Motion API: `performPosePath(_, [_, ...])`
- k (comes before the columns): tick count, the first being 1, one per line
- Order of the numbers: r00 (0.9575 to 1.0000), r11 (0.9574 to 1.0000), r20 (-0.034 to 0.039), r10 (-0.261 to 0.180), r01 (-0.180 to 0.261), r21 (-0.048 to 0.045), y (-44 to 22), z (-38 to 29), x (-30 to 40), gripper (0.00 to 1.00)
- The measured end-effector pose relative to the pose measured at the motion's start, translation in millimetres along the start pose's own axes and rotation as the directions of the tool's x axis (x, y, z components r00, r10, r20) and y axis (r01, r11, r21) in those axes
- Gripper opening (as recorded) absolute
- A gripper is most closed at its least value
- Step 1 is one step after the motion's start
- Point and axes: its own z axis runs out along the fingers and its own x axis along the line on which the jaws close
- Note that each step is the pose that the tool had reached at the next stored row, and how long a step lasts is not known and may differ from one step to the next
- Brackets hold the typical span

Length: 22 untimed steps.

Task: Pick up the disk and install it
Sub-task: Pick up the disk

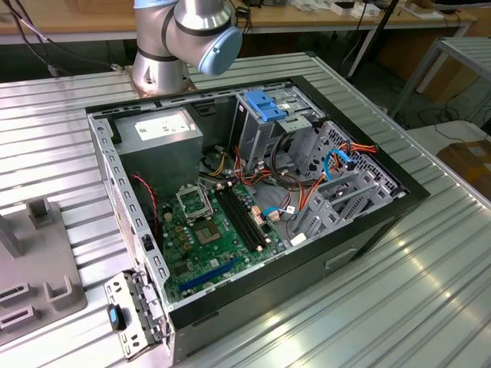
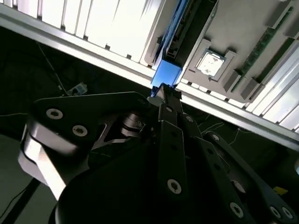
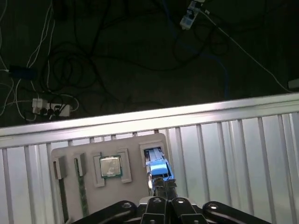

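In the exterior view, an open computer case (image 1: pixel 253 192) lies on the ribbed metal desk (image 1: pixel 430 291). The arm's base (image 1: pixel 163 65) stands behind it, and a grey tray (image 1: pixel 42 257) sits at the exterior view's left.

In the second wrist view, the pincer (image 2: pixel 163 91) is drawn narrow, clamped on the blue end of the disk (image 2: pixel 167 74).

In the first wrist view, the disk stands on edge in a tray slot, just beside a square chip (image 3: pixel 110 166).
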Motion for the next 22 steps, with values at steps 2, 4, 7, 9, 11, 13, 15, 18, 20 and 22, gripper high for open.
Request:
performPosePath(2, [0.9997, 0.9997, -0.0009, -0.024, 0.024, -0.0005, -2.6, 0.4, -0.2, 0.11])
performPosePath(4, [0.9984, 0.9984, -0.0021, -0.057, 0.057, -0.0012, -7.3, 1.3, -0.7, 0.11])
performPosePath(7, [0.993, 0.993, -0.0044, -0.118, 0.118, -0.003, -8.8, 2.2, -1.6, 0.11])
performPosePath(9, [0.9925, 0.9925, -0.0046, -0.122, 0.122, -0.0031, -11.6, 2.1, -3.0, 0.11])
performPosePath(11, [0.9924, 0.9924, -0.0046, -0.123, 0.123, -0.0032, -12.0, 2.1, -3.1, 0.11])
performPosePath(13, [0.9924, 0.9924, -0.0047, -0.123, 0.123, -0.0031, -12.0, 2.1, -3.1, 0.11])
performPosePath(15, [0.9924, 0.9924, -0.0047, -0.123, 0.123, -0.0032, -12.1, 2.0, -3.1, 0.11])
performPosePath(18, [0.9924, 0.9924, -0.0047, -0.123, 0.123, -0.0031, -12.1, 2.1, -3.1, 0.29])
performPosePath(20, [0.9924, 0.9924, -0.0046, -0.123, 0.123, -0.0032, -12.1, 2.1, -3.1, 0.42])
performPosePath(22, [0.9924, 0.9924, -0.0047, -0.123, 0.123, -0.0032, -12.2, 2.0, -3.1, 0.6])
